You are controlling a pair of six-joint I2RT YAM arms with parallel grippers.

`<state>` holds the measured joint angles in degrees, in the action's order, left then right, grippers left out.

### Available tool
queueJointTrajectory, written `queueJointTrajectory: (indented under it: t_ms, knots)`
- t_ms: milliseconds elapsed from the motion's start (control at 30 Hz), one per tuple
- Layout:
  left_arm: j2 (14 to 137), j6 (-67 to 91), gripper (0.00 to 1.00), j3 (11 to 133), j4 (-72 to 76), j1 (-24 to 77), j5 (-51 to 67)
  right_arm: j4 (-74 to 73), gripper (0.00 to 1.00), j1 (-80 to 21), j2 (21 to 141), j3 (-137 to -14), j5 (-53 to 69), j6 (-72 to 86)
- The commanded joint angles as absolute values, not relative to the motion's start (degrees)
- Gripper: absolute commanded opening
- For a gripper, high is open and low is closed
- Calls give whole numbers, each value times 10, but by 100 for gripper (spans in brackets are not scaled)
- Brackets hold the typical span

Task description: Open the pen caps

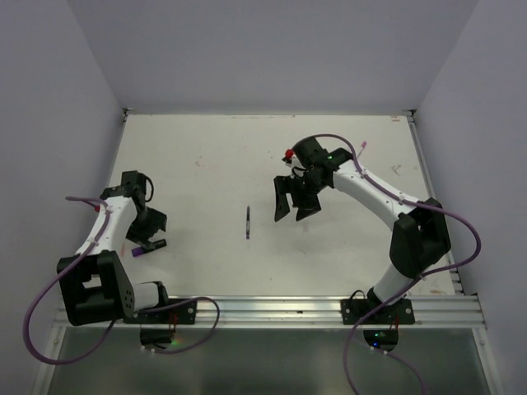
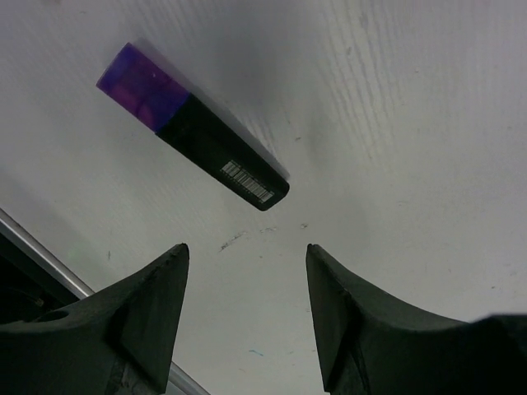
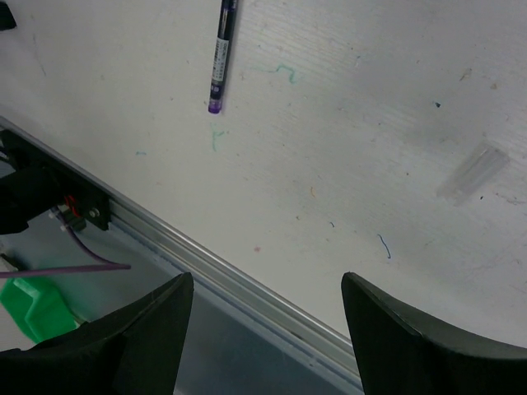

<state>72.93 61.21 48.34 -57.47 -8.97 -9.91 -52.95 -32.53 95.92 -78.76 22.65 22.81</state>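
A short marker with a black body [image 2: 222,158] and a purple cap [image 2: 142,84] lies on the white table just ahead of my left gripper [image 2: 247,257], which is open and empty. In the top view this marker [image 1: 136,251] lies beside the left gripper [image 1: 148,237]. A thin dark pen [image 1: 247,222] with a purple end lies mid-table; it also shows in the right wrist view [image 3: 221,53]. My right gripper [image 1: 295,212] hangs open and empty to the right of it, above the table [image 3: 265,280]. A small whitish translucent cylinder [image 3: 473,172], perhaps a cap, lies on the table.
A pink pen [image 1: 363,148] lies at the back right beside the right arm. A metal rail [image 1: 272,309] runs along the table's near edge, seen close under the right gripper [image 3: 247,284]. White walls enclose the table [image 1: 214,156].
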Motion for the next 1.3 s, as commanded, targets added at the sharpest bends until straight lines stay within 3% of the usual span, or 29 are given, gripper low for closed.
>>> queueJointTrajectory:
  t_ms: [0, 600, 1100, 1267]
  knots:
    - [748, 684, 62, 469, -600, -110, -123, -526, 76, -330, 935, -787, 255, 217]
    - [784, 708, 56, 428, -506, -168, -103, -525, 76, -337, 932, -774, 263, 210]
    - [837, 685, 60, 431, -491, -180, -98, -527, 76, -337, 945, -790, 258, 211]
    - [843, 650, 54, 413, -479, -180, -103, -526, 76, -337, 946, -793, 250, 210]
